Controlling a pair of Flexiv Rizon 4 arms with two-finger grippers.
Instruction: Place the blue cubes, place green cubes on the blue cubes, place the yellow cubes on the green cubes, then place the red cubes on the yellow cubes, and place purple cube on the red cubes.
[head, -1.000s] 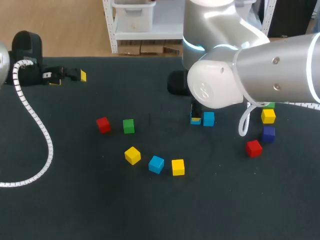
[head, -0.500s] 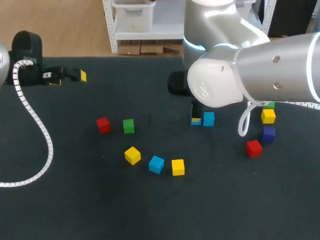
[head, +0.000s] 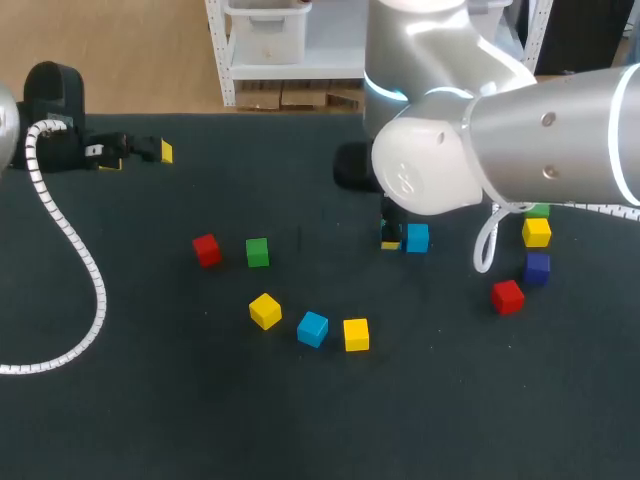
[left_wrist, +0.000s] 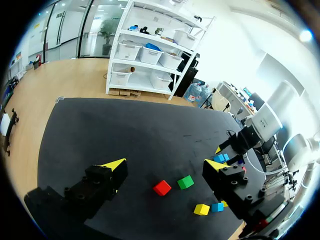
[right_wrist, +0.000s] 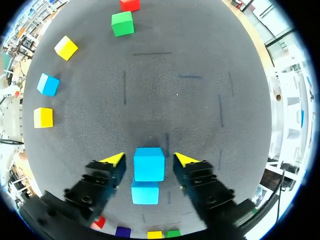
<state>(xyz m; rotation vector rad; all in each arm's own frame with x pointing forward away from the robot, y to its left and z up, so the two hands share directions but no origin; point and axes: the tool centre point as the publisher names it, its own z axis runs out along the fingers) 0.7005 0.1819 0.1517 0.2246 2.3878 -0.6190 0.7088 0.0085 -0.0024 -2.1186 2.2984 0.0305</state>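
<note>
R gripper (right_wrist: 149, 159): fingers spread, straddling blue cube (right_wrist: 149, 165), gap each side. 2nd blue cube (right_wrist: 145, 193) just behind, wrist-side. L gripper (left_wrist: 165, 164): spread, empty, well apart.

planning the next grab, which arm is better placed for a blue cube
Right. Its open jaws stand either side of a blue cube, a second cube close by. The left arm sits far from every cube.
</note>
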